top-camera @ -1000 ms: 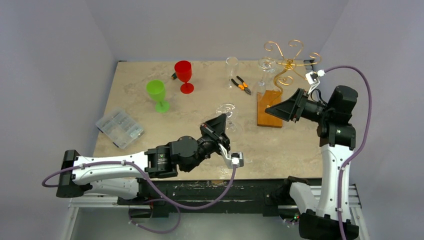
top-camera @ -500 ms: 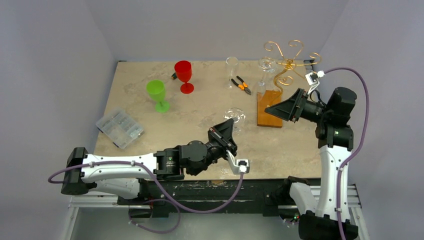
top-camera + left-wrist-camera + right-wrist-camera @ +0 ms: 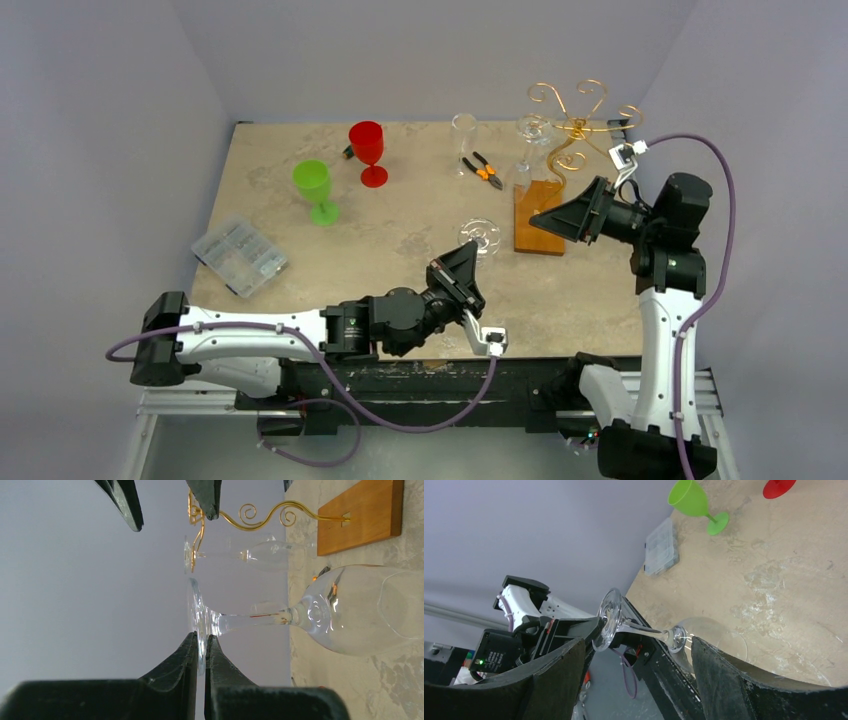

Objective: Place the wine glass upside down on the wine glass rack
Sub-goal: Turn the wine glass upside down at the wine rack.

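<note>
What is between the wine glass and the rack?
The open right gripper hangs over the rack's wooden base, facing the wine glass in the left gripper; another clear glass is beside the rack's stem.

beige table (image 3: 400, 215): green goblet (image 3: 314, 190), red goblet (image 3: 368, 150), parts box (image 3: 240, 256), pliers (image 3: 483, 168), wine glass rack (image 3: 538, 215).

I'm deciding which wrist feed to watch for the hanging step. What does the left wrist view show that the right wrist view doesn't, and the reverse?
Only left wrist: the wine glass rack, gold wire on a wooden base, with another clear glass beside it. Only right wrist: the green goblet, a red goblet's foot, and the clear plastic box. Both: the wine glass, bowl toward the table, its foot clamped in the left pincer, and the right pincer, open and empty.
</note>
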Robot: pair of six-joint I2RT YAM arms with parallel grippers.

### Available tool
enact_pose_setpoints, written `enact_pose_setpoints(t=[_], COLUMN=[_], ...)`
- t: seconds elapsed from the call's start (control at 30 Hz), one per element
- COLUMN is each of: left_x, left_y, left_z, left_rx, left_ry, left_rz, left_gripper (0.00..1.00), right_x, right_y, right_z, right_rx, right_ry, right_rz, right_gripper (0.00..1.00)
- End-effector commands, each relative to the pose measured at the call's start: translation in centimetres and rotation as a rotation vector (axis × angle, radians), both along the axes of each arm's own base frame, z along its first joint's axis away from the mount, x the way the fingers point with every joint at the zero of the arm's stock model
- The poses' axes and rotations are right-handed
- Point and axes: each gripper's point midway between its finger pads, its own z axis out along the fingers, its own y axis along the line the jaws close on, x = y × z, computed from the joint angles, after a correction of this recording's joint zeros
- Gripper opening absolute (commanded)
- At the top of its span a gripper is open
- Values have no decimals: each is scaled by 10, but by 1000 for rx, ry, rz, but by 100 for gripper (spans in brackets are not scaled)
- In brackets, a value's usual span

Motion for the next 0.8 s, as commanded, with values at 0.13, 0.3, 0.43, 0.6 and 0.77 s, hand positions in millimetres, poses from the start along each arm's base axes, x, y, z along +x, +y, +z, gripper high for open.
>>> enact_pose_setpoints(t=[0.13, 0.3, 0.43, 0.6, 0.77], left_x=[-9, -11, -11, -11, -12], left_y=[-15, -28, -32, -36, -39], left_z=[39, 39, 39, 39, 39], left_rx=[-106, -85, -86, -90, -96], left_ry=[-152, -169, -159, -158, -155], left_rz=[-18, -29, -37, -37, -41], left_gripper=[0, 0, 0, 0, 0], right_x=[-3, -10, -15, -18, -22], right_y=[2, 6, 8, 14, 18], right_z=[12, 12, 3, -10, -13], right_rx=[-22, -29, -30, -34, -30], right_ry=[-52, -43, -9, 47, 71], right_rz=[12, 30, 36, 51, 66], right_gripper=[76, 74, 67, 58, 47])
